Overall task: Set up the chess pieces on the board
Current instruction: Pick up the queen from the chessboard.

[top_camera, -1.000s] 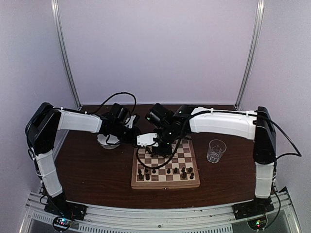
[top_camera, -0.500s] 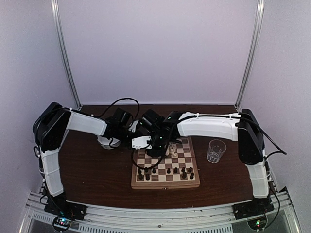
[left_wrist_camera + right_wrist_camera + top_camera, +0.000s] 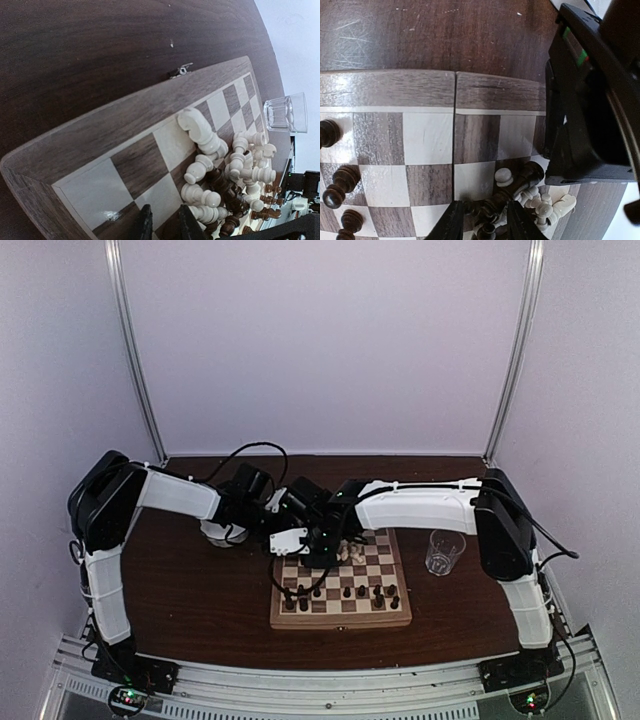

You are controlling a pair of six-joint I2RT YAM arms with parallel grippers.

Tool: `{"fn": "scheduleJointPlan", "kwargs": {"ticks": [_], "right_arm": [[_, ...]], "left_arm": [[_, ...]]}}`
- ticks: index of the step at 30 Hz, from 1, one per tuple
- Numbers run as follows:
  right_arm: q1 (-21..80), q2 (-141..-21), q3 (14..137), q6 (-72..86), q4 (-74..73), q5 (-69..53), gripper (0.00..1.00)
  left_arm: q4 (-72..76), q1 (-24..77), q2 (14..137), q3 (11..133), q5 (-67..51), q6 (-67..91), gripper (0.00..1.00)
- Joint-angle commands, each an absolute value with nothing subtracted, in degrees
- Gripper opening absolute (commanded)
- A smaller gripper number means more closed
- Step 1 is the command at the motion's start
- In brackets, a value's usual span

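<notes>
The chess pieces (image 3: 220, 175) lie mostly in a tangled heap of cream and dark men on the far squares of the board (image 3: 340, 621). A row of dark ones (image 3: 340, 592) stands upright along its near side.

The right gripper (image 3: 485, 220) hangs low over the heap with its fingers spread. A fallen dark piece (image 3: 492, 204) lies between the tips, not visibly squeezed. The left gripper (image 3: 164, 220) sits over the board's far left corner, just beside the heap. Its fingers are drawn to a narrow gap with nothing between them.

The step looks like taking one piece out of the pile. It probably goes best by closing across that single dark piece's middle and lifting straight up, so its neighbours do not roll. The left arm likely needs to keep back, since the two wrists are crowded together there.
</notes>
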State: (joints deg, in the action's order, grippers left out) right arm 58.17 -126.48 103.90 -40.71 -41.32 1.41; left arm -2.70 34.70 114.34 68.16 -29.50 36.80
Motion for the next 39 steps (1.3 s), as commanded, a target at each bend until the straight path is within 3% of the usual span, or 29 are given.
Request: {"fn": "scheduleJointPlan", "kwargs": {"ticks": [1, 20, 31, 35, 39], "right_arm": [[58.45, -127.77, 104.63, -40.21, -39.24, 5.14, 0.30], [58.45, -127.23, 105.38, -39.55, -37.31, 6.15, 0.15], [58.36, -127.47, 106.20, -38.90, -36.19, 5.72, 0.14], [58.19, -128.35, 107.12, -38.42, -35.86, 5.89, 0.20], [58.05, -128.10, 107.80, -38.23, -36.60, 5.32, 0.13]], "left_arm": [[-1.49, 34.72, 115.00, 68.97, -30.64, 36.65, 0.20], [-1.32, 34.72, 115.57, 69.26, -32.40, 36.16, 0.16], [-0.75, 34.72, 115.91, 69.26, -32.93, 36.62, 0.16], [-0.46, 34.72, 115.85, 69.26, -33.08, 36.91, 0.15], [-0.52, 34.72, 115.93, 69.33, -33.17, 36.98, 0.15]]}}
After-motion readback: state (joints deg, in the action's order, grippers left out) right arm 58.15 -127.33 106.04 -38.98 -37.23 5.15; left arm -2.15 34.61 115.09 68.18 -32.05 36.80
